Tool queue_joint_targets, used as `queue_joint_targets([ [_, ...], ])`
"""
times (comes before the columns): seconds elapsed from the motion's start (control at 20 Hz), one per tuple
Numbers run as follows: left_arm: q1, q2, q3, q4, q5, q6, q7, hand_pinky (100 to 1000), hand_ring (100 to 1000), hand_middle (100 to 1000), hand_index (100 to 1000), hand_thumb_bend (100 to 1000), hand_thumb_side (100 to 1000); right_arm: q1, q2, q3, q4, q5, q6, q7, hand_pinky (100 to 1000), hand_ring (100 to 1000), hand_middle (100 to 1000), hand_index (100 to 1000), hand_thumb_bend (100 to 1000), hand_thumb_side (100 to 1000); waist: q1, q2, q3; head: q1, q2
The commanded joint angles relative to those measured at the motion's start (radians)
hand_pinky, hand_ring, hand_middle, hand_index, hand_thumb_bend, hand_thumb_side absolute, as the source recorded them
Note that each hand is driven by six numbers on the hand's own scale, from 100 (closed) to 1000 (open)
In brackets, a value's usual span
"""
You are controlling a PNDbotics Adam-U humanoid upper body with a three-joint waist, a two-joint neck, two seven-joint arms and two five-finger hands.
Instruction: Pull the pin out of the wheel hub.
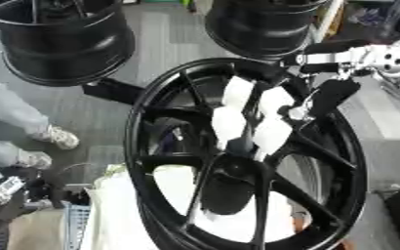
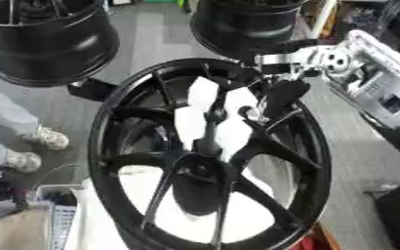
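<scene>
Your right hand [image 2: 282,100] comes in from the upper right, silver wrist joint behind it, black fingers hanging down over the upper right part of the wheel [image 1: 246,156]. The fingers reach between the spokes just above and to the right of the hub [image 1: 233,183], beside the white blocks [image 1: 253,117] that sit on the front of the wheel. You cannot tell whether the fingers are spread or pinching anything: they blur into the black spokes. A small pale spot sits at the fingertips in the right eye view, but whether it is the pin cannot be told. The wheel is black and multi-spoke, standing tilted and filling the middle of the view, with its hub low of centre and something white [image 2: 237,219] behind its lower half. Two more black rims sit beyond it, one at the upper left [image 1: 63,39], one at top centre [image 1: 263,24]. A person's legs and shoes [image 1: 58,137] show at the left edge, well apart from the wheel. Your left hand shows at the lower left edge.
</scene>
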Motion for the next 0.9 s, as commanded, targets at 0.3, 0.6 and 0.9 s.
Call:
queue_joint_targets([
  [0.3, -0.017, 0.017, -0.002, -0.015, 0.000, -0.004, 0.000, 554, 477, 481, 661, 100, 1000, -0.019, -0.008, -0.006, 0.069, 0.010, 0.012, 0.001, 668, 453, 831, 935, 251, 257, 0.002, -0.011, 0.002, -0.003, -0.003],
  [0.6, -0.018, 0.016, -0.003, -0.016, 0.001, -0.003, 0.000, 555, 477, 480, 661, 100, 1000, -0.024, -0.003, -0.005, 0.100, 0.022, 0.005, -0.004, 666, 445, 821, 926, 244, 240, 0.002, -0.012, 0.004, -0.002, -0.003],
  [0.9, -0.020, 0.015, -0.004, -0.017, 0.001, -0.002, 0.000, 555, 477, 480, 661, 100, 1000, -0.025, 0.004, 0.001, 0.118, 0.029, -0.004, -0.005, 663, 436, 803, 906, 241, 231, 0.002, -0.010, 0.006, -0.002, -0.003],
])
